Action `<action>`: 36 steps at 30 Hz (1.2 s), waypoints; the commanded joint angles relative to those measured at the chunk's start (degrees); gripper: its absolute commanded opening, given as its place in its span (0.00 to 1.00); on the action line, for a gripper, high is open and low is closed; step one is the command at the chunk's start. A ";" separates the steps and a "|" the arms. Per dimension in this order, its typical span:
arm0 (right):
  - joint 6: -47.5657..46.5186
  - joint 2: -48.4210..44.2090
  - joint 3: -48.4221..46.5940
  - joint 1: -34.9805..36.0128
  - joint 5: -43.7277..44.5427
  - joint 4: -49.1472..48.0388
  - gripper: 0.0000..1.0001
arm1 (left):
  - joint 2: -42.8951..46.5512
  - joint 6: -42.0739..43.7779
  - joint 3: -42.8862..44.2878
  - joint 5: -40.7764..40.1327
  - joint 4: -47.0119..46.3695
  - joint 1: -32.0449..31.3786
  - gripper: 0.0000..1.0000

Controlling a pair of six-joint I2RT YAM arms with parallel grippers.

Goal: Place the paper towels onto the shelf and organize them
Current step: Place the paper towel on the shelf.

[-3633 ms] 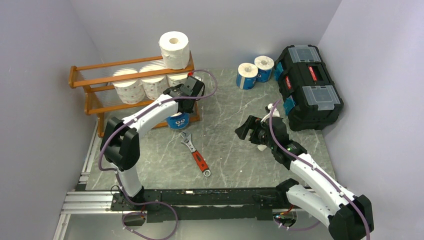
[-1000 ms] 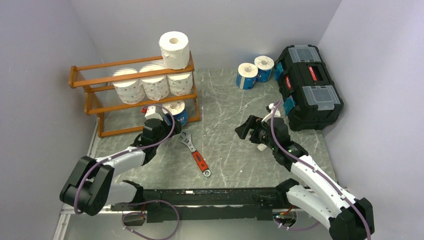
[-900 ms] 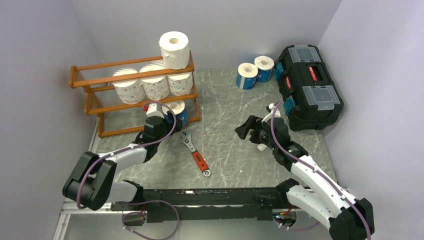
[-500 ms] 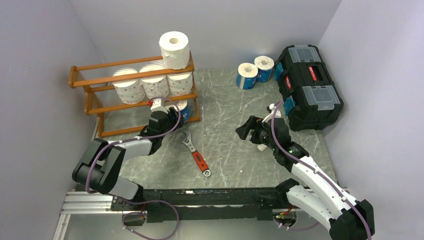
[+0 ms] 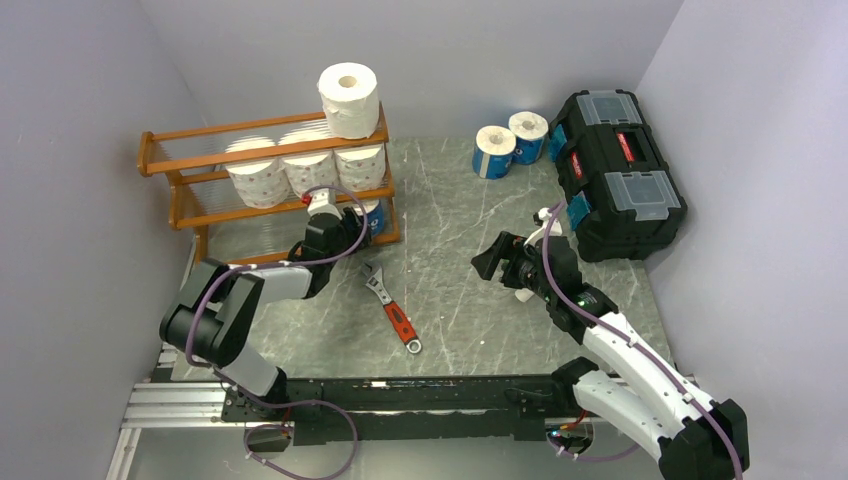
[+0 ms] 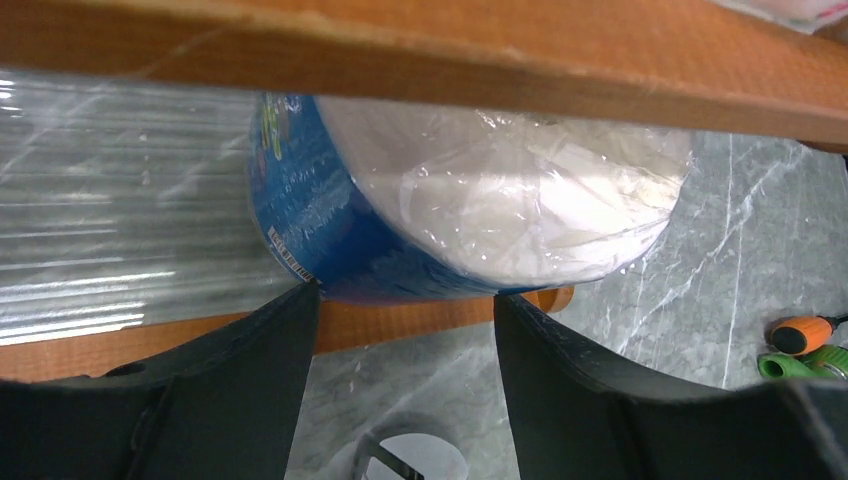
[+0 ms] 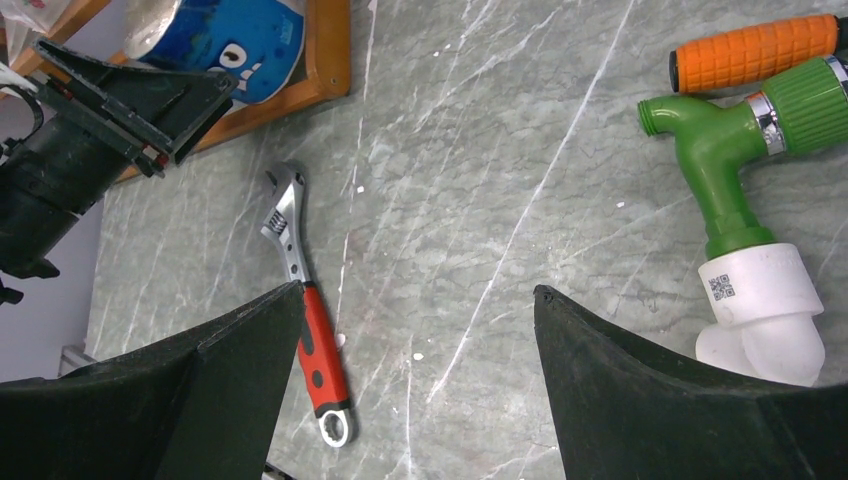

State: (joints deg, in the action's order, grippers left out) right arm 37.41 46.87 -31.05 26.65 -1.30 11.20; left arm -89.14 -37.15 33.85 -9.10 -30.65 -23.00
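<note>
Ahead of my left jaws the paper towel roll (image 6: pixel 480 210) wears glossy crinkled plastic film; above, the shelf (image 6: pixel 500 60) is smooth wood; below, matt veined worktop (image 6: pixel 720 250).

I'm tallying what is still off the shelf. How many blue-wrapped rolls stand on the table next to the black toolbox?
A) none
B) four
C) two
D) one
C: the nearer blue-wrapped roll and the farther blue-wrapped roll stand side by side on the table, just left of the black toolbox.
</note>
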 commanded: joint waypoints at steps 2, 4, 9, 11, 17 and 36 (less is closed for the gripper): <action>-0.59 -0.41 0.34 -0.19 0.69 -0.41 0.87 | -2.19 -0.60 3.35 -0.21 -3.02 0.18 0.69; -0.66 -0.52 0.46 -0.25 0.72 -0.42 0.87 | -2.74 -0.71 3.77 -0.19 -3.07 0.15 0.69; -0.67 -0.21 0.46 -0.20 0.71 -0.48 0.87 | -4.36 -0.91 5.00 0.44 -2.87 0.15 0.69; -0.67 0.07 0.41 -0.20 0.64 -0.48 0.87 | -5.03 -0.98 5.61 0.62 -2.44 0.15 0.68; -0.78 0.52 0.33 -0.20 0.82 -0.40 0.87 | -6.83 -1.34 6.93 1.66 -2.88 0.18 0.68; -0.67 1.63 0.08 -0.19 1.00 -0.56 0.87 | -8.03 -2.08 6.94 4.80 -5.38 0.06 0.68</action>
State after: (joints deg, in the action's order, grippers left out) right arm 37.41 48.31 -30.72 26.65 -1.32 11.57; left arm -97.89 -38.46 40.21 -5.96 -32.34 -23.00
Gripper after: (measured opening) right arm 0.869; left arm 0.680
